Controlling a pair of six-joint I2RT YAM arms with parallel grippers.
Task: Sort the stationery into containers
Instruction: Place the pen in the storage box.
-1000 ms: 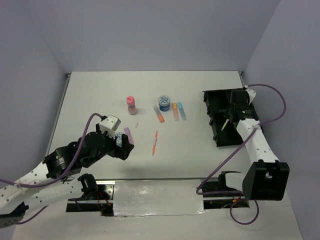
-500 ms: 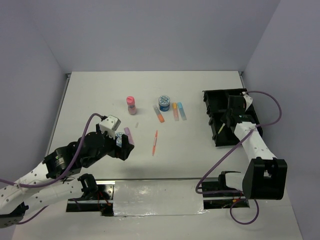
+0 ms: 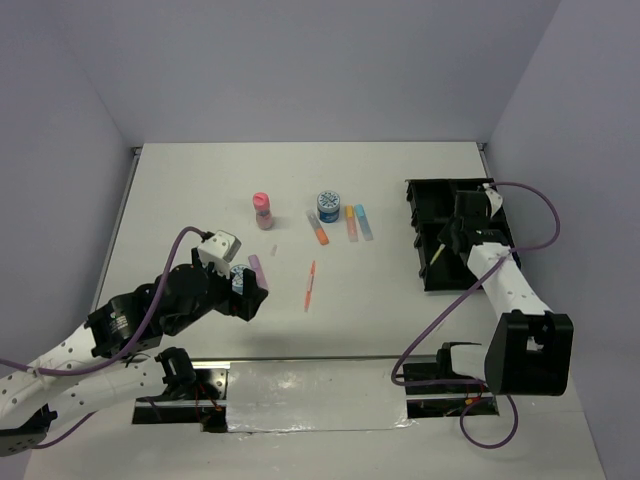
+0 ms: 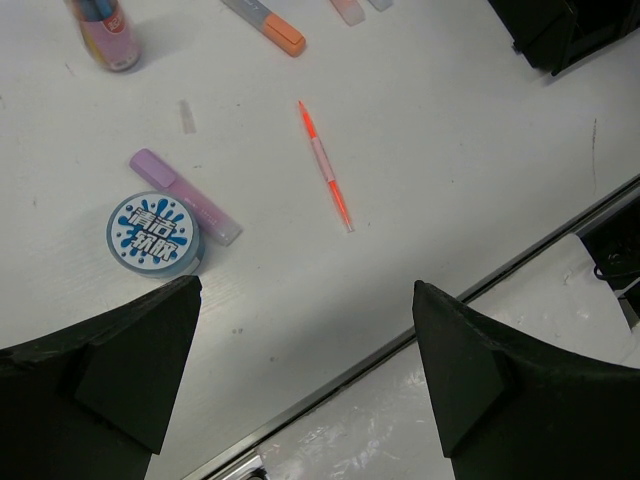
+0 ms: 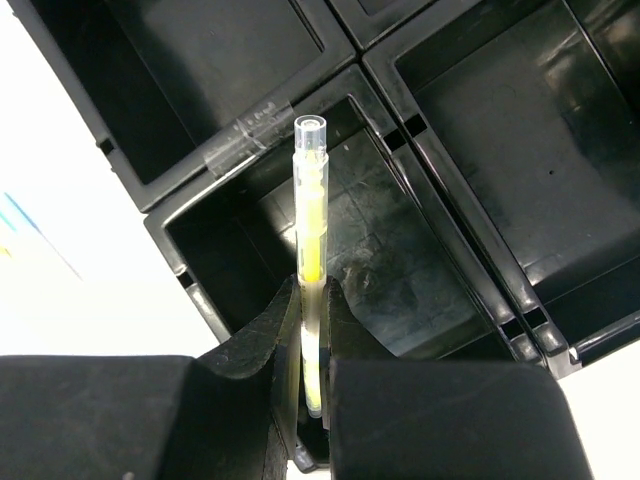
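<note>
Yellow pen [image 5: 311, 230]: thin, translucent plastic, clamped lengthwise in the right gripper [image 5: 312, 305], fingers near-closed, above a glossy black tray [image 5: 440, 190] compartment near the right edge of the table [image 3: 200, 200]. Left gripper [image 4: 305, 290] spread wide, empty, hovering over round tub [image 4: 153, 232] and purple marker [image 4: 185, 196].

You have the thin translucent yellow plastic pen [image 5: 311, 200] pinched near its nearer end between the black fingers [image 5: 262, 345] of your right gripper [image 5: 312, 320], which are closed tight on it. From the fingers, the pen reaches out over one square compartment of the black rectangular plastic organiser tray [image 5: 405, 135]. Its clear tip lines up with that compartment's far wall. Left of the tray you can see white bench [image 5: 60, 230].
</note>
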